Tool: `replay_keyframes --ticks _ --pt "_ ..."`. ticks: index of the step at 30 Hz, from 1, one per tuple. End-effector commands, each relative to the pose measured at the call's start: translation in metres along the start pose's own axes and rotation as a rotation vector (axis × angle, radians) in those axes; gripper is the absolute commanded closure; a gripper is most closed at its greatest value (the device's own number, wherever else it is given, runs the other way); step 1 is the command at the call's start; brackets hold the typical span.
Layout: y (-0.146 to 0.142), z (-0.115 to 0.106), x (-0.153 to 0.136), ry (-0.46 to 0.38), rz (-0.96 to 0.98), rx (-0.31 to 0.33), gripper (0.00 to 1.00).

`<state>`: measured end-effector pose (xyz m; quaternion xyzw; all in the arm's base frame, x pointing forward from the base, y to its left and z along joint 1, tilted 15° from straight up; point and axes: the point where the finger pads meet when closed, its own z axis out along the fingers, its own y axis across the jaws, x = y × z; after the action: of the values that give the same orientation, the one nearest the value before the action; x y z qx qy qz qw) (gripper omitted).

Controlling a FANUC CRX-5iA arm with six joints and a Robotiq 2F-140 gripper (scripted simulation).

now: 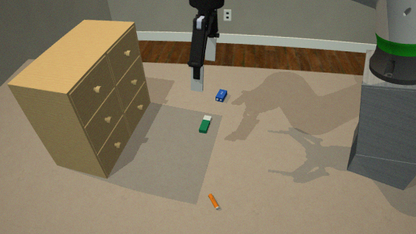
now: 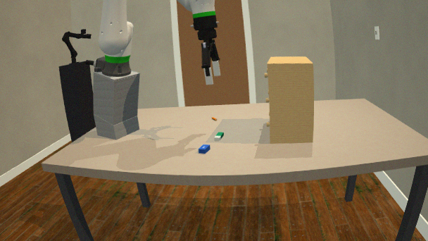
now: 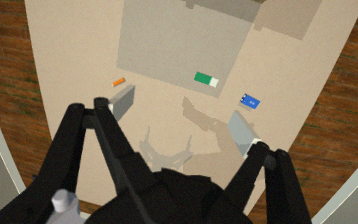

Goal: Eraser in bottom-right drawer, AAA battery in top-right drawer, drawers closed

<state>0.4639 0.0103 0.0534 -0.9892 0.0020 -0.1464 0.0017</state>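
The wooden chest (image 1: pixel 41 124) (image 2: pixel 291 103) stands upright; all its drawers look shut. In the top view the right column is the farther one, with the top right drawer (image 1: pixel 120 47) and the bottom right drawer (image 1: pixel 133 118). The eraser (image 1: pixel 204 124) (image 2: pixel 219 136) (image 3: pixel 204 78), green with a white end, lies flat in front of the chest. The orange AAA battery (image 1: pixel 213 201) (image 2: pixel 214 118) (image 3: pixel 118 81) lies on its side, toward the left-column side. My gripper (image 1: pixel 204 74) (image 2: pixel 212 79) (image 3: pixel 183 106) is open and empty, pointing down high above the table, touching nothing.
A blue 9V battery (image 1: pixel 221 95) (image 2: pixel 204 149) (image 3: pixel 250 101) lies near the eraser's white end, apart from it. The robot's grey pedestal (image 1: pixel 383 124) (image 2: pixel 116 107) stands opposite the drawer fronts. Knobs stick out from the drawers. The table's edge (image 2: pixel 225 180) lies beyond the 9V battery.
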Motion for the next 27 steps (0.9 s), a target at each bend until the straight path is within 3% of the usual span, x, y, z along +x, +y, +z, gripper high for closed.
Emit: replay_keyframes --ticks 1,4,6,9,12,13,15,18,23,27 --pt "-0.032 0.03 0.013 0.063 -0.031 0.099 0.0" --pt "-0.057 0.052 0.026 0.147 -0.046 0.177 0.0" --pt "-0.057 0.052 0.026 0.147 -0.046 0.177 0.0" --pt "-0.075 0.071 0.044 0.258 -0.05 0.234 0.0" --pt "-0.078 0.079 0.053 0.321 -0.047 0.248 0.0" --pt "-0.078 0.085 0.063 0.387 -0.042 0.25 0.0" --pt "-0.078 0.085 0.063 0.387 -0.042 0.25 0.0" --pt "-0.053 0.095 0.085 0.571 -0.023 0.191 0.0" --pt "-0.025 0.095 0.092 0.672 -0.014 0.115 0.0" --pt "0.014 0.089 0.094 0.74 -0.014 0.027 0.0"
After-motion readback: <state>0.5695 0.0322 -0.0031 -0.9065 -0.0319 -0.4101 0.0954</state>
